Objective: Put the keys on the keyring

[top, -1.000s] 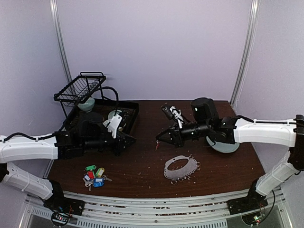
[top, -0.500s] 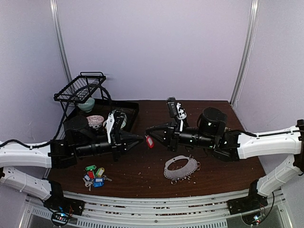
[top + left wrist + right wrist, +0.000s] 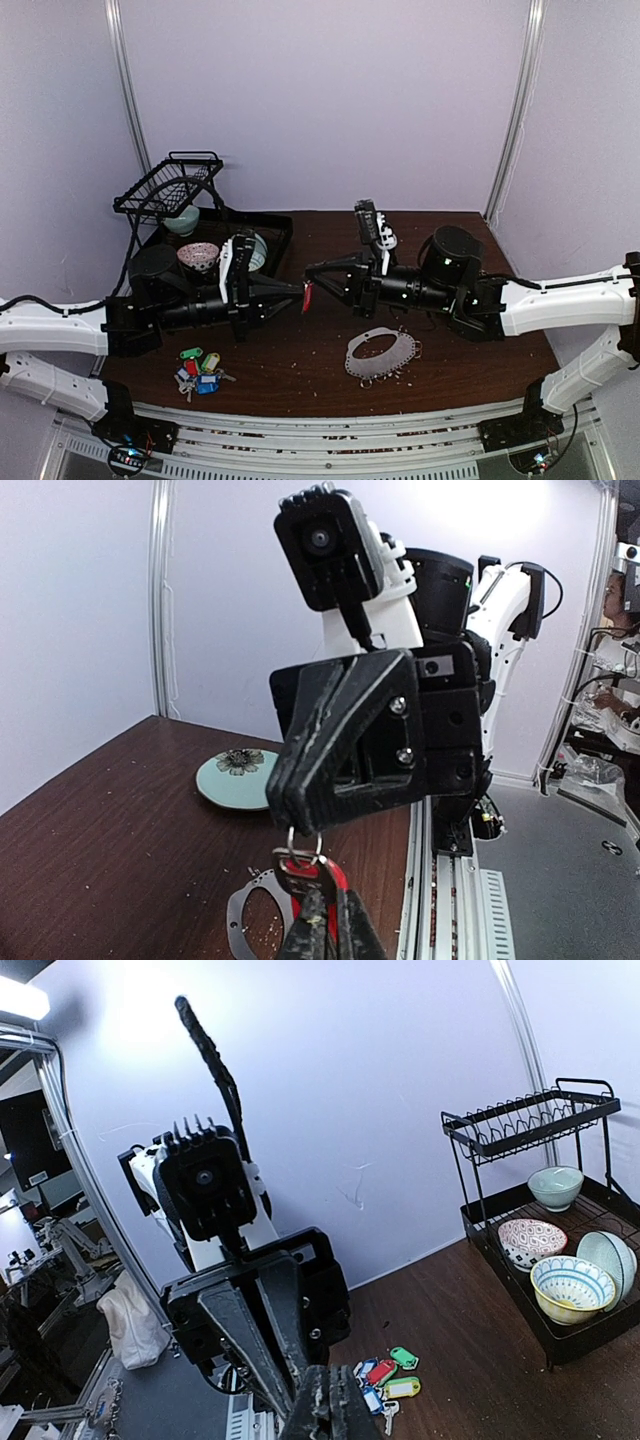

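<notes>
A red-tagged key [image 3: 307, 297] hangs in the air above the table's middle, between both grippers. My right gripper [image 3: 312, 274] is shut on its small wire ring [image 3: 303, 845]. From below, my left gripper [image 3: 325, 928] is shut on the red tag [image 3: 338, 875] and the key blade. The other keys [image 3: 200, 370], with green, red, blue and yellow tags, lie in a pile at the front left and also show as a pile of keys [image 3: 385, 1378] in the right wrist view. The keyring [image 3: 372, 367] lies flat at the front centre, apart from both grippers.
A black wire dish rack [image 3: 170, 185] stands at the back left over a black tray [image 3: 280, 225] holding bowls [image 3: 570, 1285]. A pale green plate [image 3: 235, 775] lies on the table beyond the right gripper. Crumbs are scattered around the keyring.
The arms came together at the table's middle. The right gripper carried the red-tagged key leftward, and the left gripper reached in and closed on its tag.
</notes>
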`<state>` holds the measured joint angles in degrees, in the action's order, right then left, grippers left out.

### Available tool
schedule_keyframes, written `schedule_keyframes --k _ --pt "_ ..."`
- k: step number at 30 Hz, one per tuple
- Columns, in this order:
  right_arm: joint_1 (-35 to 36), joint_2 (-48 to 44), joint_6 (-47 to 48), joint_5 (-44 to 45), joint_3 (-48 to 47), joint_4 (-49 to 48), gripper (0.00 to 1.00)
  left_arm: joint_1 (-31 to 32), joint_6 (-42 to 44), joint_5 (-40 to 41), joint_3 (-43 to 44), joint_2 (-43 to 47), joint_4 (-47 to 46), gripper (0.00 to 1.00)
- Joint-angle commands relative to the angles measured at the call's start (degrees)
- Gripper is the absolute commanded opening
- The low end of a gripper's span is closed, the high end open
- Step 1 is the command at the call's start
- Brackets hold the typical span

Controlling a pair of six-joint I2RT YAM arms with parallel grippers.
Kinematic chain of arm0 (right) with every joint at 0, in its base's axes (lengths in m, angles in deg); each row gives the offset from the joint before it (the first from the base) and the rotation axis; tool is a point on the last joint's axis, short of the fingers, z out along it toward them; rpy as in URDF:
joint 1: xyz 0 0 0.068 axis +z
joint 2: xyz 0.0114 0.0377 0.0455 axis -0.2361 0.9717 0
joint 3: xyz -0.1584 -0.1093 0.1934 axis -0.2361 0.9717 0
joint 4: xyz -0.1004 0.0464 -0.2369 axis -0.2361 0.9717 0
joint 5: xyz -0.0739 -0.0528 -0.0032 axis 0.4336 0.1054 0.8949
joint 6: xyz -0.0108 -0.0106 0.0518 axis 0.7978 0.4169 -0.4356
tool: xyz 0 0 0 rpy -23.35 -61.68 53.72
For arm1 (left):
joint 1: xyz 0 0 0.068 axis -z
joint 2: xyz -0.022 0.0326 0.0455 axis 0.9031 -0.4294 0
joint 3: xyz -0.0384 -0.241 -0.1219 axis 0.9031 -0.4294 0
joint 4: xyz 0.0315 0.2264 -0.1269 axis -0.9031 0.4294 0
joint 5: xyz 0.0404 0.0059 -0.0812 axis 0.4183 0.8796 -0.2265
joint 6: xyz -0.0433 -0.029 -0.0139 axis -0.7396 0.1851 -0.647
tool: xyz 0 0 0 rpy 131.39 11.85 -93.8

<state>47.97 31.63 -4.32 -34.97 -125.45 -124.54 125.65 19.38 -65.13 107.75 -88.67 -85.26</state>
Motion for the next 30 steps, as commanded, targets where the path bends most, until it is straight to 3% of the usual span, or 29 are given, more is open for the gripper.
schedule_keyframes --k 1,13,19,30 --pt "0.7 0.1 1.5 -2.6 -1.0 -1.6 0.00 -0.3 0.9 -0.9 1.8 -0.8 -3.7 0.02" --pt "0.9 0.1 3.3 -6.3 -1.8 -0.6 0.00 -0.3 -0.2 -5.8 1.6 -0.6 -5.4 0.01" --pt "0.9 0.1 3.6 -6.1 -1.8 -0.7 0.00 -0.3 0.6 -10.1 1.9 -0.8 -5.9 0.07" --pt "0.9 0.2 4.7 -7.8 -2.3 0.1 0.00 -0.3 0.9 -5.3 2.3 -0.2 -4.6 0.00"
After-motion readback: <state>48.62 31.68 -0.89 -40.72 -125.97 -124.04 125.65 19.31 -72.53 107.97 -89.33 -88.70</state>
